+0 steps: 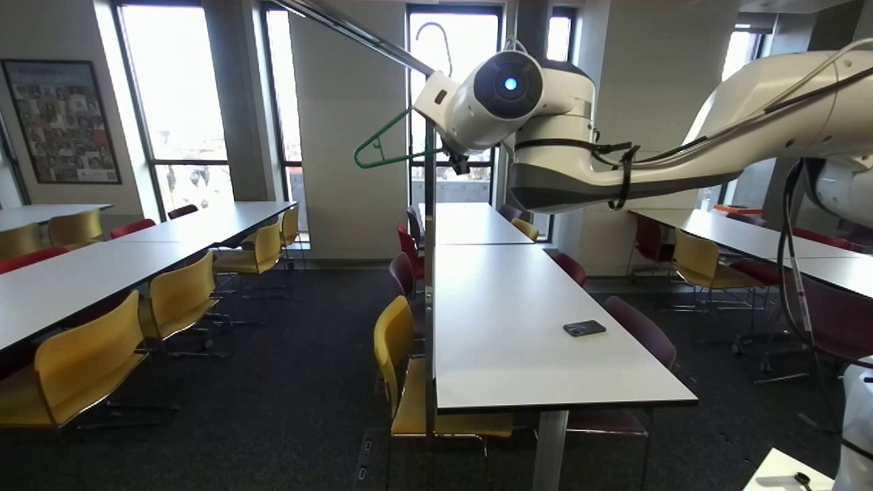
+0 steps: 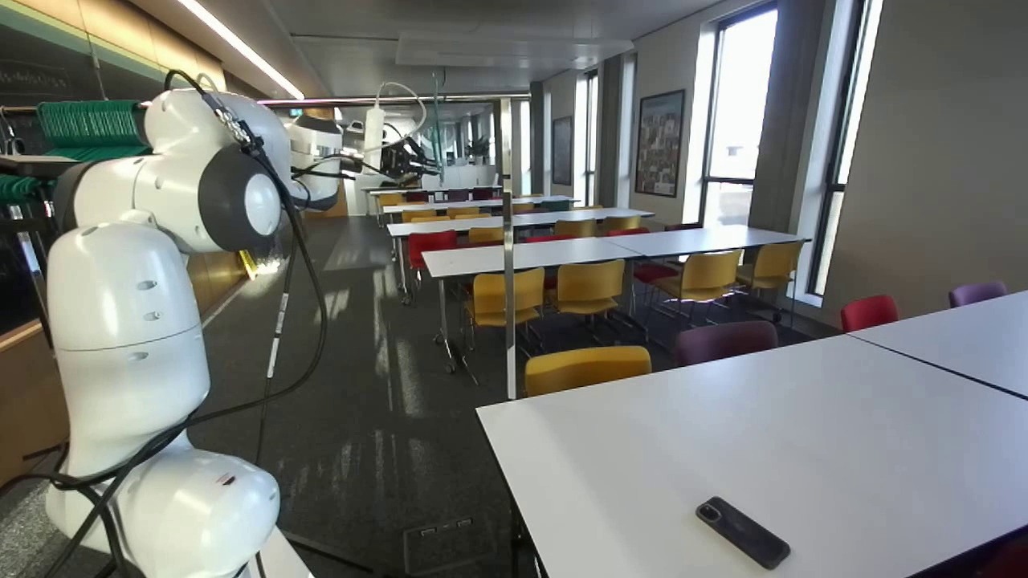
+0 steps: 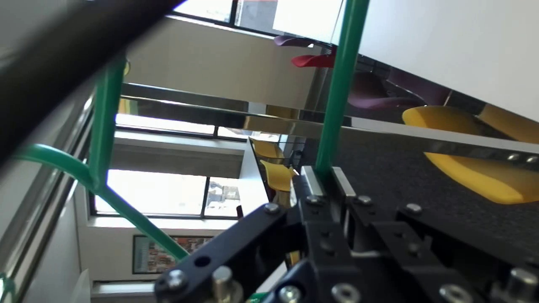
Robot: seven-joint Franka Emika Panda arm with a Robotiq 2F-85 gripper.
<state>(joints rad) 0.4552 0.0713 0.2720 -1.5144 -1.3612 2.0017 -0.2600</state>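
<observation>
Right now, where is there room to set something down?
On the white table, between phone and seam, and between phone and nearest yellow chair. Crowded: around the tool, which grips the green hanger, with the metal post behind in the wrist view.

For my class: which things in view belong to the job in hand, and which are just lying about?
Part of the job:
- green hanger, pinched in the gripper
- metal rail near it

Just about the room:
- phone on the white table
- yellow chairs
- framed poster
</observation>
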